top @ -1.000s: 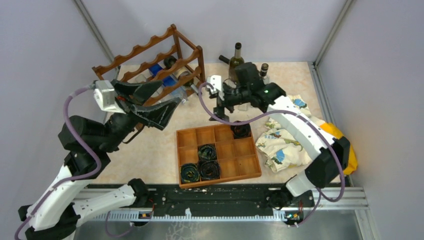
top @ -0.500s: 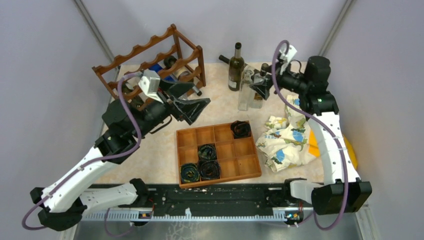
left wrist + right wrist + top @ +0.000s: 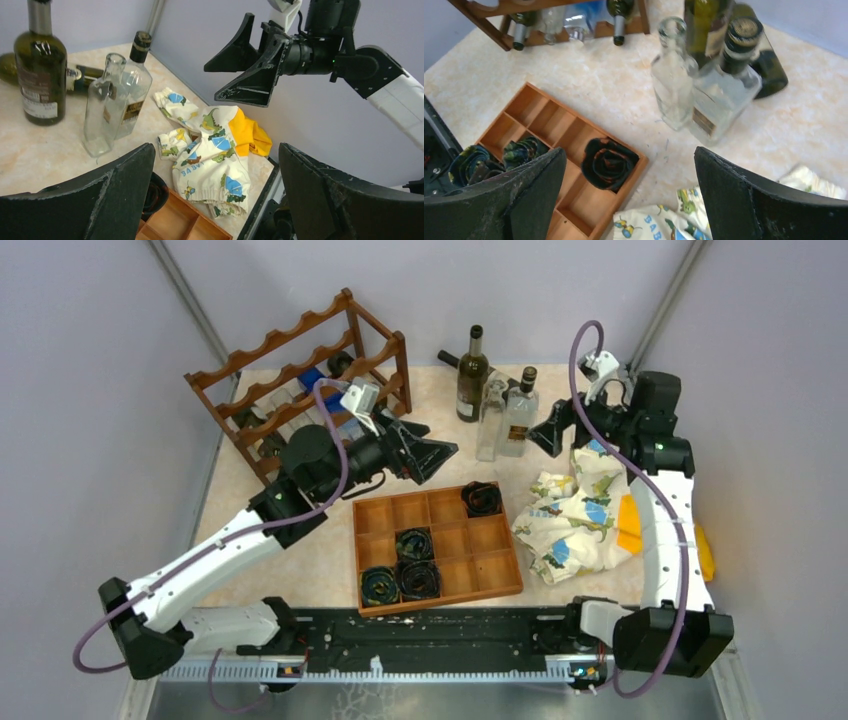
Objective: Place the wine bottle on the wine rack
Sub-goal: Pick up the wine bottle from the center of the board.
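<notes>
Pale lilac walls (image 3: 90,320), metal corner posts (image 3: 187,295), beige marbled tabletop (image 3: 320,560), soft even light.

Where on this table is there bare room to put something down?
Two bare patches of table: one left of the tray, in front of the wine rack, though the left arm reaches over it; one between the tray and the standing bottles. Crowded: the bottles huddle at the back, and the cloth covers the right side.
</notes>
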Controlling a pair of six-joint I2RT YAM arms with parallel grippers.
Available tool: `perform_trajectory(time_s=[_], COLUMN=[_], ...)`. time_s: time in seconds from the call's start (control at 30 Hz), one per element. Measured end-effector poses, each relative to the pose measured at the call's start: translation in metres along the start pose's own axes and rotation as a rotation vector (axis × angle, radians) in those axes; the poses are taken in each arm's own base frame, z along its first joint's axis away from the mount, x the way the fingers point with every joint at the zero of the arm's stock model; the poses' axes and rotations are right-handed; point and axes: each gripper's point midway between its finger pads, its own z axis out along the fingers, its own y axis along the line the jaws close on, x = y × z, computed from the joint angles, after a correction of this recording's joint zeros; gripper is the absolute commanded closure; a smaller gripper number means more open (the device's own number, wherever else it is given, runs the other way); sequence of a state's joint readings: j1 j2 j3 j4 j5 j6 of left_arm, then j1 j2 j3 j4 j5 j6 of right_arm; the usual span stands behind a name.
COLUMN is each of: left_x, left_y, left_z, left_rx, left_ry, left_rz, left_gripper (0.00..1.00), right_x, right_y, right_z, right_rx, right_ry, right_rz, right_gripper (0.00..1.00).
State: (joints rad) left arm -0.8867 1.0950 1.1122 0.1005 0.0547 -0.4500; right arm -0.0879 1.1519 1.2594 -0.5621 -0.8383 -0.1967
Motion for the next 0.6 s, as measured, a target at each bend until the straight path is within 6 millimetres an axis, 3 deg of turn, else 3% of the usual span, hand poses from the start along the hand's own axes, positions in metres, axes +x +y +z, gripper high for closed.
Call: perform_trajectory(time_s=[0.2, 0.3, 0.43, 0.6], left_x=[0.028, 0.041, 0.065, 0.071], left_y=[0.029, 0.053, 0.084, 0.103], left_z=[0.022, 0.038, 0.062, 0.109], left_rx=[-0.018, -0.055, -0.125, -0.160], left_ry=[0.036, 0.051, 0.111, 0.161], left_rz=[-0.091, -0.125, -0.120, -0.048], left_gripper=[0.01, 0.02, 0.04, 0.03], right_x=[0.042, 0.088, 0.133, 0.153], right_y=[-0.028, -0.030, -0.026, -0.031], right_z=[-0.014, -0.012, -0.005, -0.005], right_rx=[0.074, 0.087, 0.082, 0.104], right_ry=[0.083, 0.124, 0.148, 0.117], right_rz=[0.089, 0.165, 0.242, 0.247], right_gripper=[0.02, 0.02, 0.02, 0.02])
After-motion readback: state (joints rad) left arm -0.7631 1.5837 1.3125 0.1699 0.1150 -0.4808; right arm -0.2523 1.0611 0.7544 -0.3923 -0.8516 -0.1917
